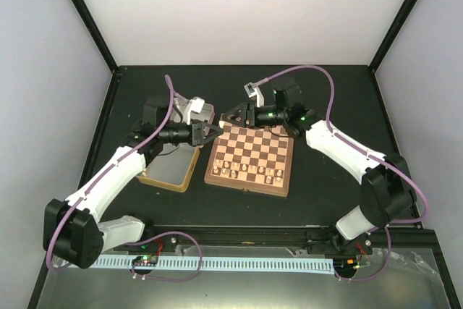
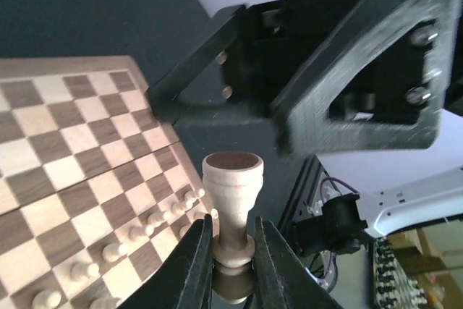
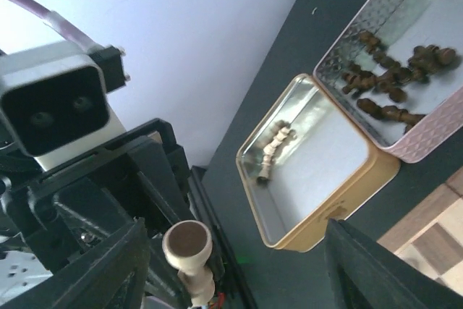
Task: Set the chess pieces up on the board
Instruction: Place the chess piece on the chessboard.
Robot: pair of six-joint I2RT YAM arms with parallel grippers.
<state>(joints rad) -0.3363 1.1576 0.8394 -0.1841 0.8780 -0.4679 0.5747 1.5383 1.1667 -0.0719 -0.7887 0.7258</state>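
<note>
Above the far left corner of the board (image 1: pixel 249 153), a pale cream chess piece (image 2: pixel 230 179) was held clear of the squares by the left gripper (image 2: pixel 231 233). The gripper's fingers (image 2: pixel 199 265) were closed narrowly on the piece's stem. The piece's round, dark-covered base was turned away from those fingers, towards the right gripper (image 1: pixel 231 116). That gripper was poised just beyond the piece and filled much of the left wrist view. In the right wrist view its fingers (image 3: pixel 362 265) were seen spread wide, with the piece's base between them.

More pale pieces (image 1: pixel 249 171) were stood along the board's near edge. The far squares were seen bare in the left wrist view.

To the left of the board, a gold-sided tin (image 3: pixel 347 193) was set on the black table (image 1: pixel 325 106), and a single pale piece was left lying in it. Just beside it, a silver tin with an embossed wall (image 3: pixel 427 146) was set. A loose heap of dark brown pieces (image 3: pixel 391 81) was held in that tin. Purple cables (image 1: pixel 329 99) were looped above both arms.
</note>
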